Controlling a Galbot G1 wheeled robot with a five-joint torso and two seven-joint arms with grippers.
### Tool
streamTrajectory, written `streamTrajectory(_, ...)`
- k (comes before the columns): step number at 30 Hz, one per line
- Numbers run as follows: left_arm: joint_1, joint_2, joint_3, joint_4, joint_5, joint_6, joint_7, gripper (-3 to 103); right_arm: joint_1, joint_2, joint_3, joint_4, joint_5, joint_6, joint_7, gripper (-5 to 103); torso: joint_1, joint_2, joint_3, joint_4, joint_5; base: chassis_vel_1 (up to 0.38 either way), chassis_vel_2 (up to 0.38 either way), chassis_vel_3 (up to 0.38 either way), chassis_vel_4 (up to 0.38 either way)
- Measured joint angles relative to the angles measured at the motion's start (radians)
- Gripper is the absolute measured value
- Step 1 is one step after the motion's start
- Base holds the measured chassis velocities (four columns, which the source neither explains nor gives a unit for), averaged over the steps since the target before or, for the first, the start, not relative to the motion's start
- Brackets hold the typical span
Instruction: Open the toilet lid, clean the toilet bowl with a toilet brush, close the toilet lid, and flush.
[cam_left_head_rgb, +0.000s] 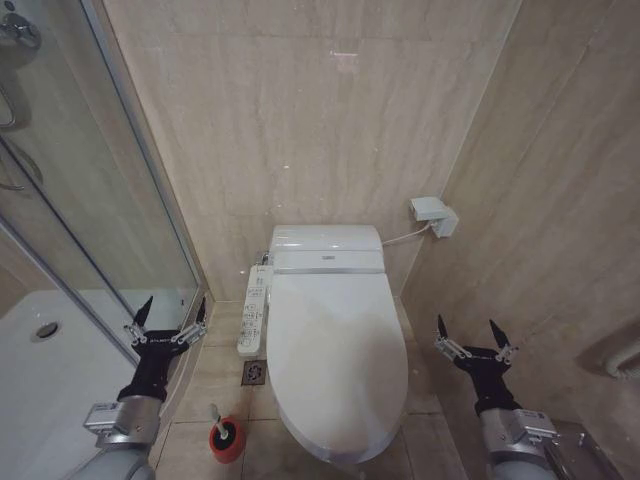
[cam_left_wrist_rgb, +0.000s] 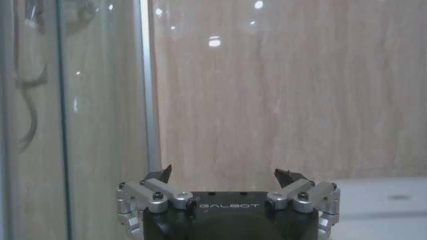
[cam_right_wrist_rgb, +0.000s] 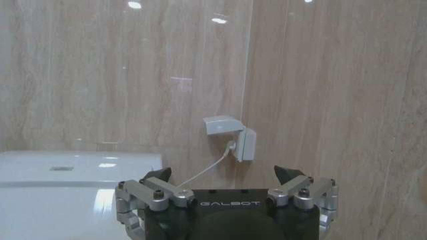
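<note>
The glossy white toilet lid (cam_left_head_rgb: 335, 360) lies shut over the toilet bowl, whose long white button panel (cam_left_head_rgb: 255, 310) runs along its left side. On the floor left of the bowl's front stands a red holder cup (cam_left_head_rgb: 226, 437) with the toilet brush (cam_left_head_rgb: 215, 413) upright in it, white handle showing. My left gripper (cam_left_head_rgb: 172, 312) hovers open to the left of the button panel, near the shower's glass. My right gripper (cam_left_head_rgb: 476, 334) hovers open to the right of the bowl, beside the wall. Neither holds anything. In the wrist views the left gripper (cam_left_wrist_rgb: 227, 174) and right gripper (cam_right_wrist_rgb: 225, 172) face the back wall.
A glass shower enclosure (cam_left_head_rgb: 90, 200) with a white tray stands on the left. A floor drain (cam_left_head_rgb: 254, 372) lies between panel and brush. A white wall socket (cam_left_head_rgb: 433, 215) with a cable sits behind the toilet on the right, socket (cam_right_wrist_rgb: 233, 135). Tiled walls close in behind and right.
</note>
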Motion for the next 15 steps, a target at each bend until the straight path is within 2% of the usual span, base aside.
streamTrajectory(1,0.000,0.000,0.000,0.000,0.000,0.000,0.000,100,0.000,0.000,0.000,0.000,0.000,0.000,0.000,100,0.000,0.000,0.000,0.0000,0.0000,0.000,0.000,0.000,0.000)
streamTrajectory(4,-0.023,-0.004,0.009,0.111,-0.014,-0.079,0.007,100,0.000,0.000,0.000,0.000,0.000,0.000,0.000,100,0.000,0.000,0.000,0.0000,-0.0002,0.000,0.000,0.000,0.000)
streamTrajectory(6,-0.025,-0.004,0.010,0.121,-0.015,-0.087,0.008,100,0.000,0.000,0.000,0.000,0.000,0.000,0.000,100,0.000,0.000,0.000,0.0001,-0.0003,0.000,0.000,0.000,0.000)
streamTrajectory(8,-0.038,-0.013,0.022,0.158,-0.002,-0.141,0.013,100,0.000,0.000,0.000,0.000,0.000,0.000,0.000,100,0.000,0.000,0.000,0.0000,0.0005,0.000,0.000,0.000,0.000)
streamTrajectory(9,-0.038,-0.016,0.027,0.161,0.004,-0.153,0.015,100,0.000,0.000,0.000,0.000,0.000,0.000,0.000,100,0.000,0.000,0.000,0.0000,-0.0008,0.000,0.000,0.000,0.000)
streamTrajectory(11,-0.036,-0.017,0.029,0.155,0.009,-0.156,0.016,100,0.000,0.000,0.000,0.000,0.000,0.000,0.000,100,0.000,0.000,0.000,-0.0003,-0.0009,0.000,0.000,0.000,0.000)
streamTrajectory(12,-0.025,-0.018,0.029,0.124,0.014,-0.152,0.015,100,0.000,0.000,0.000,0.000,0.000,0.000,0.000,100,0.000,0.000,0.000,-0.0001,0.0004,0.000,0.000,0.000,0.000)
streamTrajectory(15,-0.002,-0.014,0.027,0.050,0.016,-0.123,0.016,100,0.000,0.000,0.000,0.000,0.000,0.000,0.000,100,0.000,0.000,0.000,0.0001,-0.0002,0.000,0.000,0.000,0.000)
